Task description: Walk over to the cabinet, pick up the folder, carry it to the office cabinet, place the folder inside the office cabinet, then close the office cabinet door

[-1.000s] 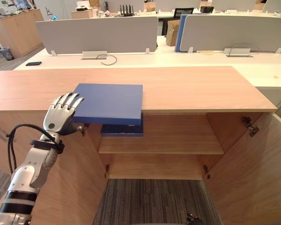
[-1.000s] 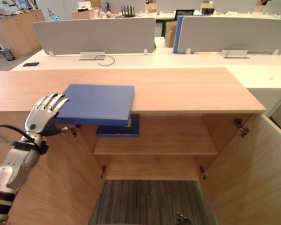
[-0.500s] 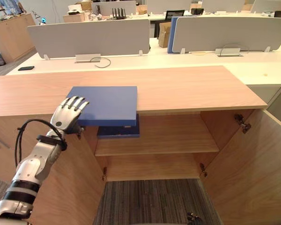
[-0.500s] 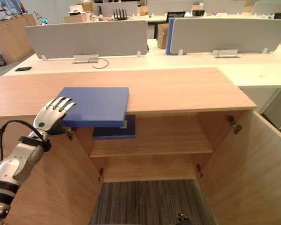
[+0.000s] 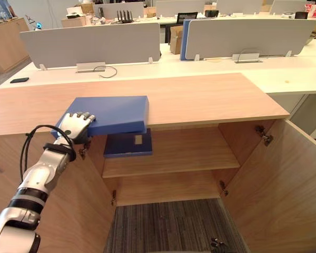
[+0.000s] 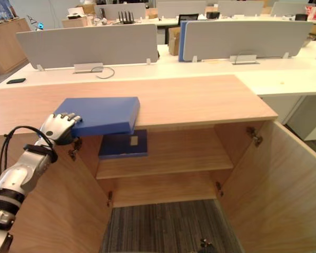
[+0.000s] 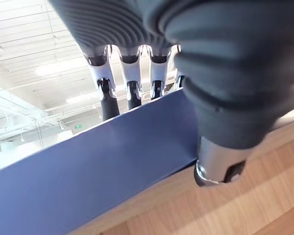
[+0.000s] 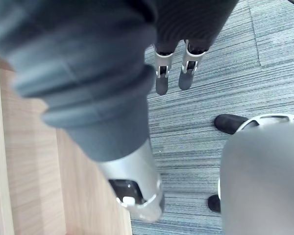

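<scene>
A blue folder (image 5: 110, 113) lies on the wooden cabinet top (image 5: 200, 97), its front edge jutting out past the cabinet's front. My left hand (image 5: 76, 125) grips the folder's front left corner. Its fingers (image 7: 108, 98) curl over the top face of the folder (image 7: 98, 166) and the thumb (image 7: 218, 166) sits under it. My right hand (image 8: 162, 81) hangs over grey carpet with straight fingers and holds nothing.
Both cabinet doors stand wide, the right door (image 5: 284, 179) and the left door (image 5: 79, 211). A second blue folder (image 5: 127, 145) rests on the upper shelf (image 5: 184, 153). Behind the cabinet are white desks with grey dividers (image 5: 89, 45) and a black phone (image 5: 19, 80).
My left hand's fingers, straight against the folder's corner before, have curled down over it. The camera has shifted, so the whole scene sits further left.
</scene>
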